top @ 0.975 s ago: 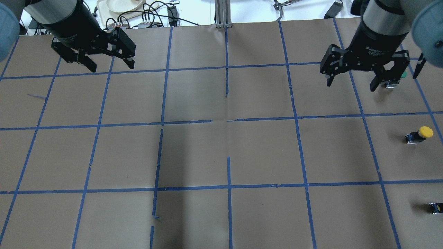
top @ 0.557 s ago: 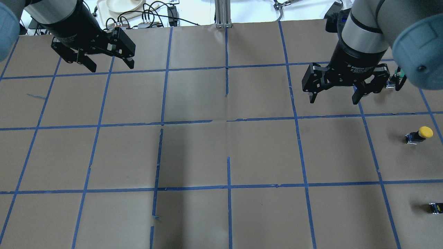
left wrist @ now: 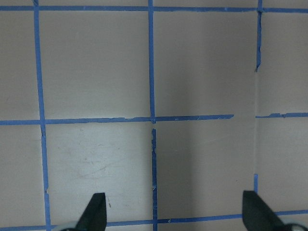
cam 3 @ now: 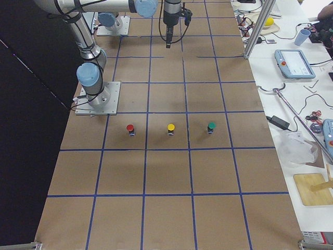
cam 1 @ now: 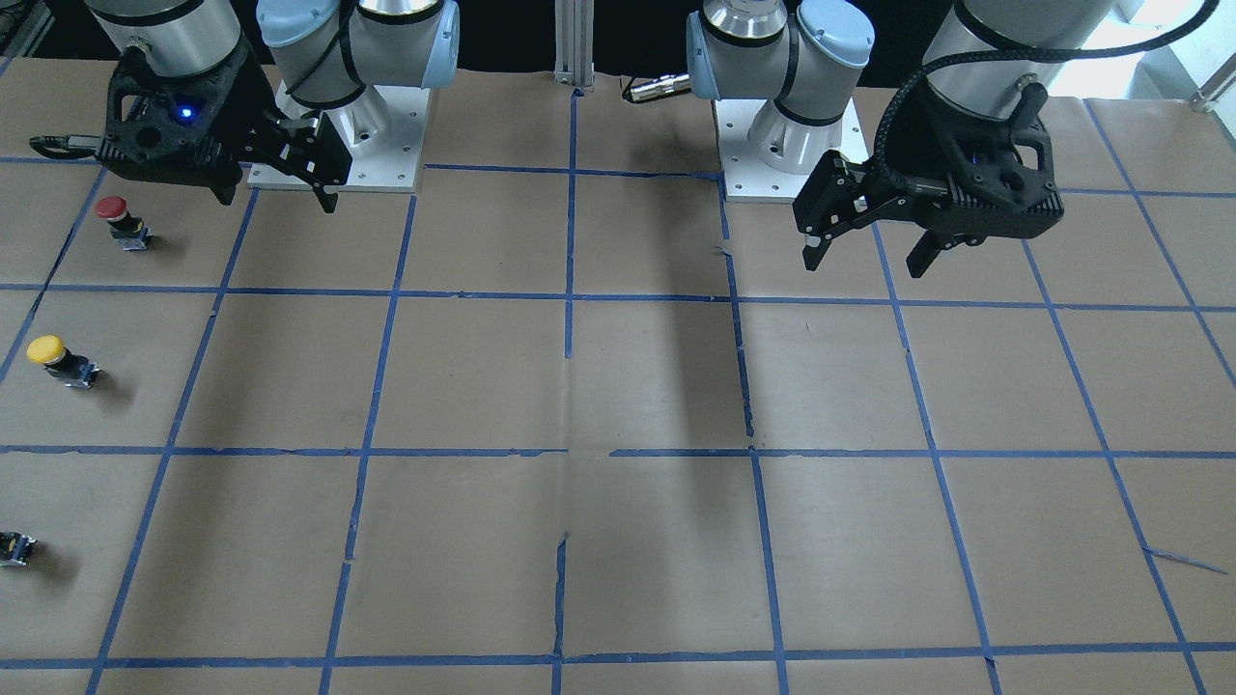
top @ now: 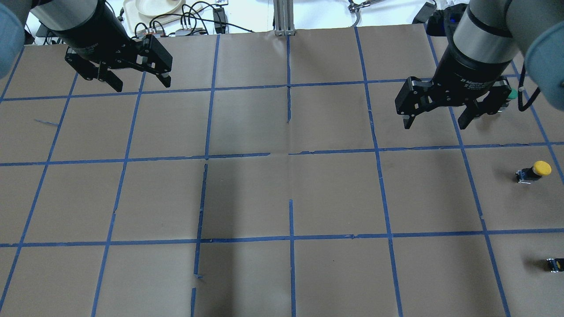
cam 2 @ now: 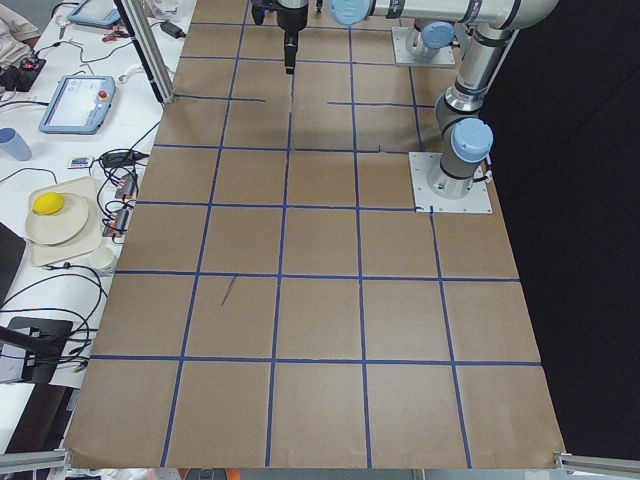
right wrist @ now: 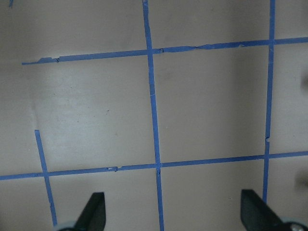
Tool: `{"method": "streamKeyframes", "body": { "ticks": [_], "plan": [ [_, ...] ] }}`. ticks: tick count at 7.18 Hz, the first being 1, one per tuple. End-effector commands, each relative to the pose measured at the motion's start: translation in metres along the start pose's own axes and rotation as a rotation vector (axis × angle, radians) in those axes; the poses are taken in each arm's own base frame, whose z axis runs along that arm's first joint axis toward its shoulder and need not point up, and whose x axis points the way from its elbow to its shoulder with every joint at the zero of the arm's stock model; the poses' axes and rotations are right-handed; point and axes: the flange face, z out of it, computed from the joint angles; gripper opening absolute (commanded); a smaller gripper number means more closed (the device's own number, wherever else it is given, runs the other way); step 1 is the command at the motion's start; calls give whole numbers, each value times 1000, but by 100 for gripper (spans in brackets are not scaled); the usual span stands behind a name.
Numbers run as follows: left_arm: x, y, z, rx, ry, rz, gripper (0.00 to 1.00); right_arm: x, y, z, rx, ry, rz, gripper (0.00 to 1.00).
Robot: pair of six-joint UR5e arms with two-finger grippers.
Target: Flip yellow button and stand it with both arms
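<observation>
Right tool (top: 435, 119) hangs spread, upper right overhead, well apart from the yellow button (top: 534, 171) on the desk (top: 335, 193). I see left tool (top: 142, 83) spread, upper left.

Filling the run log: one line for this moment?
stage: pre-grasp | left gripper: open, empty | right gripper: open, empty | yellow button: on table, untouched

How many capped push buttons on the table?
3, in a row, left to right in the exterior right view: red-capped push button, yellow-capped push button, green-capped push button. No others show.
</observation>
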Motion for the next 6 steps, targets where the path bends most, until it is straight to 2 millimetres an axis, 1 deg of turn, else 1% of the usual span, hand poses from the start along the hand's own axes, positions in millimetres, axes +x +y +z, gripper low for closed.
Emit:
{"method": "streamKeyframes", "body": {
  "ticks": [1,6],
  "plan": [
    [0,0,0,0,2,-1,100,-2,5,-4,10,-3,-1,100],
    [-1,1,-2,5,-2,-2,100,-1,9,-2,7,-2,7,100]
  ]
}}
